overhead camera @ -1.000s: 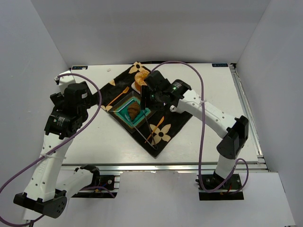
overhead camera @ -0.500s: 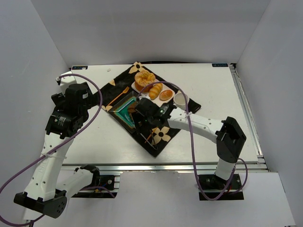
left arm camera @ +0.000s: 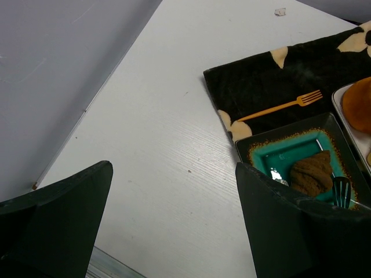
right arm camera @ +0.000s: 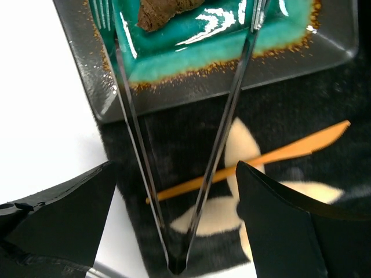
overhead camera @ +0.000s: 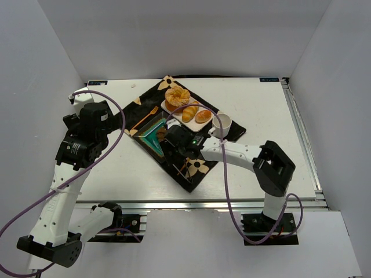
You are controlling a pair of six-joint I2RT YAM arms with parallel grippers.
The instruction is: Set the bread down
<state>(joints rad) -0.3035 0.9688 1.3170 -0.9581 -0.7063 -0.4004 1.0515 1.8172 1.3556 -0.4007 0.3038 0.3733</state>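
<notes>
Since a second ago, the right gripper (right arm camera: 174, 165) has come down at the near side of the teal plate (left arm camera: 284, 152). Its jaws stand wide apart, so the tongs (right arm camera: 232, 98) appear released, tips flanking the bread (right arm camera: 165, 13) resting on that plate. The left gripper (left arm camera: 173, 167) hovers apart, jaws spread and empty.

Overhead view looks down; 2 wrist views share the teal plate (left arm camera: 282, 155).

the bread (left arm camera: 311, 172) is a small, dark chocolate-brown, croissant-shaped pastry with ridged segments. it is whole and lies flat and free on the glossy teal floor of a dark-rimmed square dish (left arm camera: 284, 128), at the lower right of the left wrist view.
</notes>
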